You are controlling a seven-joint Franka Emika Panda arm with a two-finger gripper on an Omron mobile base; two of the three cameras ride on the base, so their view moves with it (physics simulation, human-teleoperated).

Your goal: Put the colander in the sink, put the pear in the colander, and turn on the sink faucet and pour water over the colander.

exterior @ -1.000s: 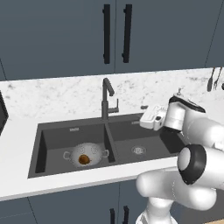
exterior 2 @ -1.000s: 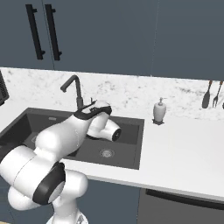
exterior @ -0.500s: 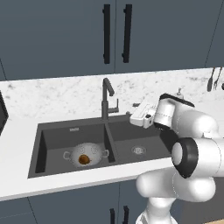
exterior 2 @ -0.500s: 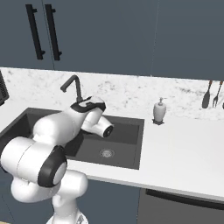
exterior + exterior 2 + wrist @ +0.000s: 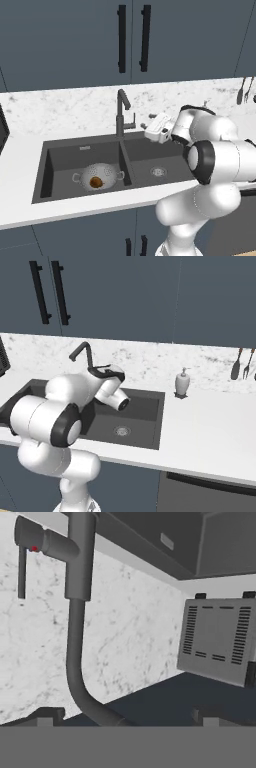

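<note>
The silvery colander sits in the left basin of the dark sink, with the brown pear inside it. Between the basins rises the dark sink faucet, its small lever on the right side. My gripper hangs open just right of that lever, over the right basin, holding nothing. In the hand view the faucet runs down between my two wide-apart fingertips, with the lever at upper left. From the right, the gripper sits close beside the faucet. Water is out of view.
A white soap dispenser stands on the marble counter right of the sink. Utensils hang on the backsplash at far right. A grey vented appliance sits on the counter at the far left. Dark cabinets hang above.
The hand has edged a little further left over the right basin, up to the faucet's lever. Its jaws stayed open. Colander and pear have not moved.
</note>
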